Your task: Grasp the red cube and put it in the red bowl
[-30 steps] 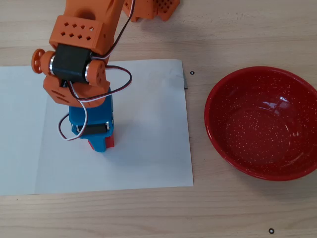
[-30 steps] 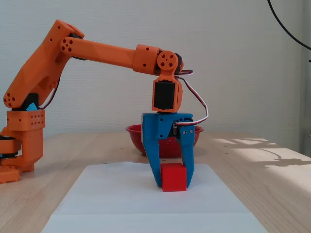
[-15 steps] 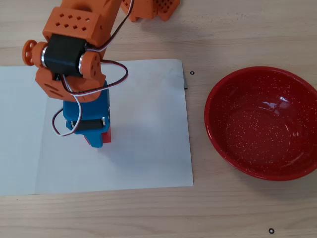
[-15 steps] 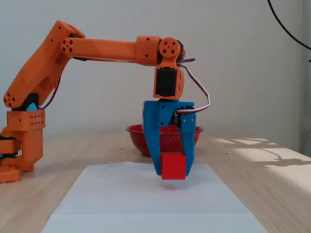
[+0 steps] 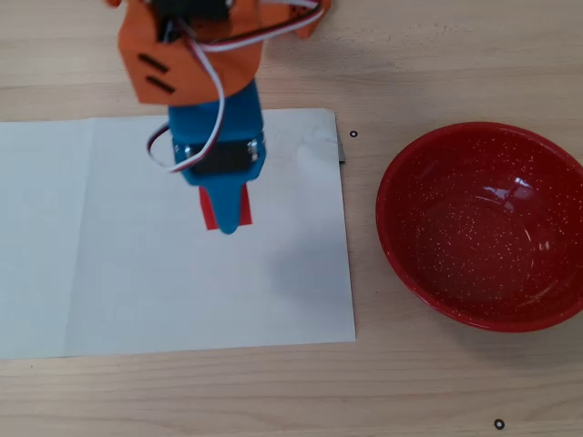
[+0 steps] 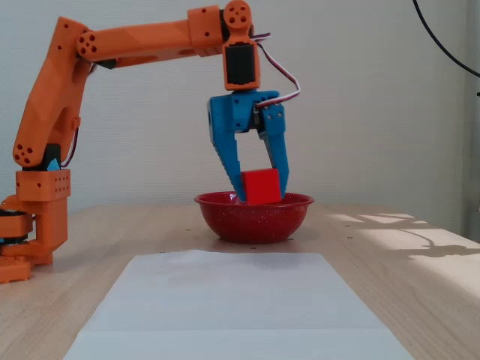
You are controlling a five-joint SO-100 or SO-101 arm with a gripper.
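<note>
The red cube [image 6: 260, 186] hangs well above the table, held between the blue fingers of my gripper [image 6: 260, 196], which is shut on it. In the overhead view only a red sliver of the cube [image 5: 209, 214] shows beside the blue gripper [image 5: 228, 218], over the white paper sheet [image 5: 137, 273]. The red bowl [image 5: 483, 228] stands empty on the wood to the right of the sheet, apart from the gripper. In the fixed view the bowl [image 6: 253, 221] lies behind the lifted cube.
The orange arm base [image 6: 34, 225] stands at the left of the fixed view. Wooden tabletop [image 5: 273, 391] surrounds the paper. Small black marks [image 5: 498, 423] dot the wood around the bowl.
The arm has lifted the cube high off the paper and swung it toward the right of the overhead view, nearer the bowl. The gripper stays shut on the cube.
</note>
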